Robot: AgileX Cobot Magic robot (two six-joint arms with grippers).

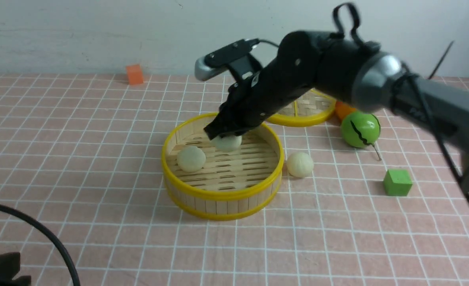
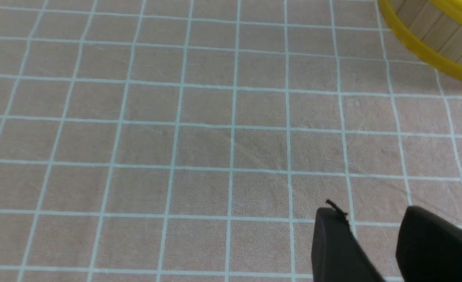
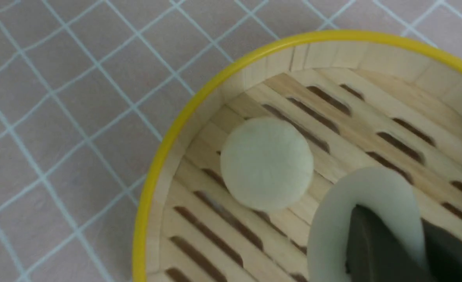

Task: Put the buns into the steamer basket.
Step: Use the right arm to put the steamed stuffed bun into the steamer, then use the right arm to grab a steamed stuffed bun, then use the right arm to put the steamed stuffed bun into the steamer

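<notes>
Roughly, one bun [image 1: 191, 158] lies at nine o'clock on the floor of the steamer basket [image 1: 218, 195]; the right gripper [image 1: 225, 134] is clamped on a second bun [image 1: 227, 143] low over twelve o'clock, apparently not yet let go; the third bun [image 1: 300, 164] sits on the cloth just outside the rim at three o'clock; the left gripper [image 2: 372, 221] hangs parted and empty.

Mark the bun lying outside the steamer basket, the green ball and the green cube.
loose bun [image 1: 300, 164]: front view, its middle.
green ball [image 1: 366, 126]: front view, green skin.
green cube [image 1: 397, 188]: front view, front face.

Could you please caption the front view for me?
Right gripper holds a bun over the steamer basket; another lies inside.
</notes>
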